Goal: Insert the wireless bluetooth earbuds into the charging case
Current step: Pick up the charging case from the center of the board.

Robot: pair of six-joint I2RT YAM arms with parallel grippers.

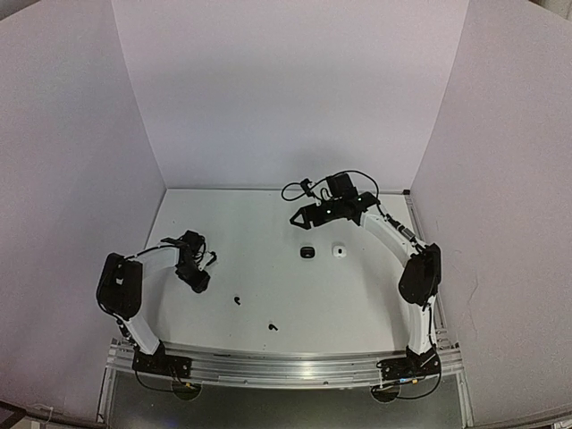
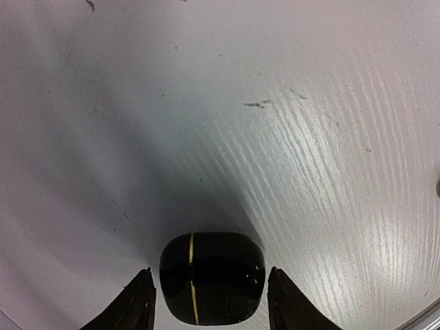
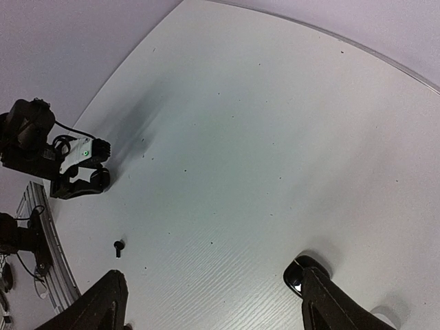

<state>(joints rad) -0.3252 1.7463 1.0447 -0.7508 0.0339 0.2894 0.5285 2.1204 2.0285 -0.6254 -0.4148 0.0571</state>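
Note:
A closed black charging case with a thin gold seam (image 2: pixel 212 278) lies on the white table between the open fingers of my left gripper (image 2: pixel 212 292), with small gaps on both sides. In the top view the left gripper (image 1: pixel 198 279) hides this case. Two tiny black earbuds (image 1: pixel 237 299) (image 1: pixel 273 327) lie loose near the front middle. One earbud also shows in the right wrist view (image 3: pixel 118 246). My right gripper (image 1: pixel 300 217) is wide open and empty above the table (image 3: pixel 210 292). No white earbuds are in view.
A second black case (image 1: pixel 307 253) and a white case (image 1: pixel 340 251) lie side by side at the table's middle, just in front of the right gripper. The black one is partly behind the right finger in the right wrist view (image 3: pixel 297 269). White walls enclose the table on three sides.

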